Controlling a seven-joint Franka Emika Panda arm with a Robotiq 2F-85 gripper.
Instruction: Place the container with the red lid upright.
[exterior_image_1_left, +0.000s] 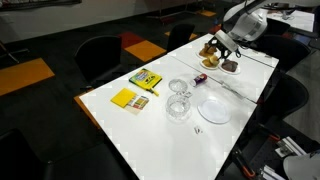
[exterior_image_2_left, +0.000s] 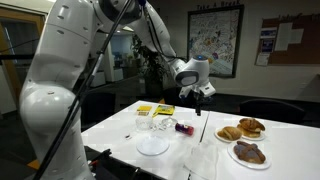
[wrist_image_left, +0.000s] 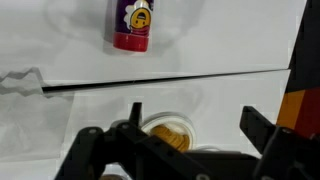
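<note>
Claw (exterior_image_2_left: 197, 97) hangs above the white bench (exterior_image_1_left: 150, 135), its fingers spread wide apart and empty. In the wrist view, the container with the red lid (wrist_image_left: 133, 25) lies on its side at the claw's 12 o'clock. In an exterior view it sits near the white plate (exterior_image_1_left: 213, 107), at that plate's 11 o'clock.

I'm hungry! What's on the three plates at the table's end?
Golden croissant-like pastries on the two farther white plates, a darker brown pastry on the nearer white plate. Anything beneath the pastries is hidden.

Office mtg rm: chairs (exterior_image_1_left: 100, 55), corkboard (exterior_image_2_left: 290, 40)
</note>
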